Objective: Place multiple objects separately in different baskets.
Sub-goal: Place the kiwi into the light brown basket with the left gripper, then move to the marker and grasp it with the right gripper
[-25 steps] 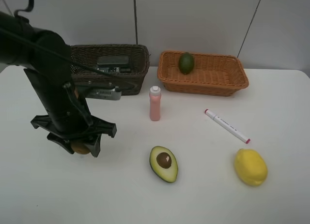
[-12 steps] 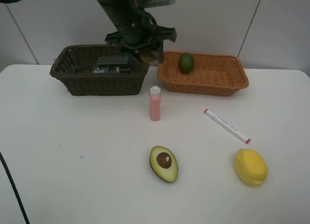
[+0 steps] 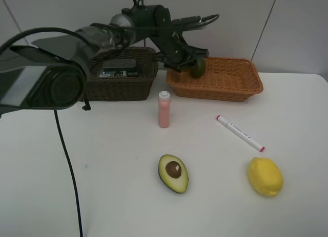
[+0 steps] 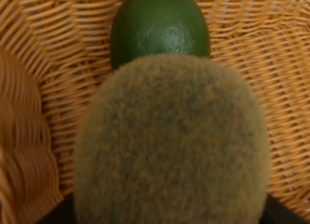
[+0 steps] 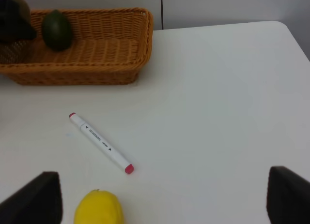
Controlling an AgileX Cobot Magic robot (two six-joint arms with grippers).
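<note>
Toward the table's point(image 3: 102, 196) near edge, avocado point(image 3: 173, 173) and lemon point(image 3: 265, 176) lie unsorted; the right gripper point(image 5: 167, 190) is held wide open. At the far edge, the kiwi point(image 4: 169, 141) is gripped by the left gripper point(image 3: 188, 63) over the tan basket point(image 3: 230, 89), beside the lime point(image 4: 160, 25). Placing is judged under way; opened jaws are called for next.

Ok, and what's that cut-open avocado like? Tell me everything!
The avocado half lies on the white table, cut side up. It has dark green skin around the edge, pale yellow-green flesh, and a round brown pit in the middle. It sits near the table's front. Nothing touches it: the pink bottle, marker and lemon lie apart.
</note>
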